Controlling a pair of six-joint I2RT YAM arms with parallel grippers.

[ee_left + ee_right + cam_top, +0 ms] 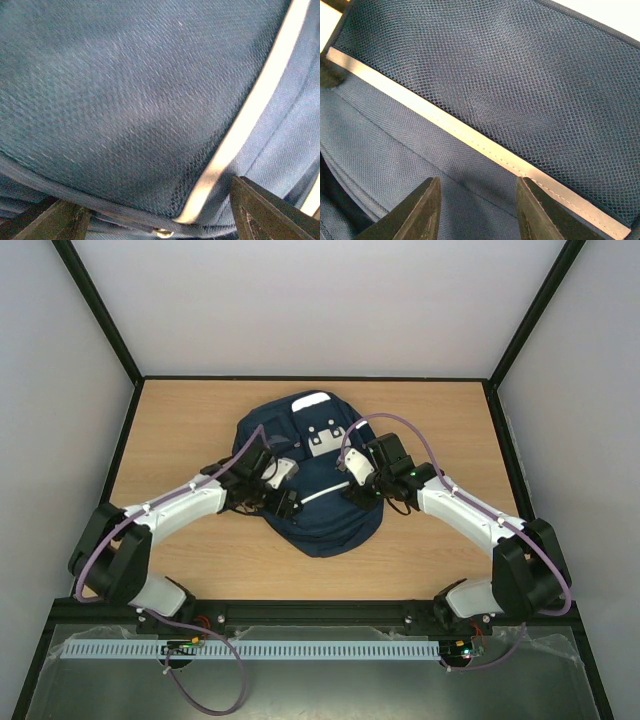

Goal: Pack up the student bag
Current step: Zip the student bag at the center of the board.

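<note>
Pressed close under both wrist cameras, the student bag lies flat in the middle of the bench. Over it lean the left arm and the right arm, each with jaws apart and gripping nothing, probably hunting for the zip near the white stripe. One small brass zip pull shows. The white patches carry no writing that I can read.

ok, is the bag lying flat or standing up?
Lying flat. The top view shows the student bag spread out on the table, its white stripe and white patch facing up.
</note>
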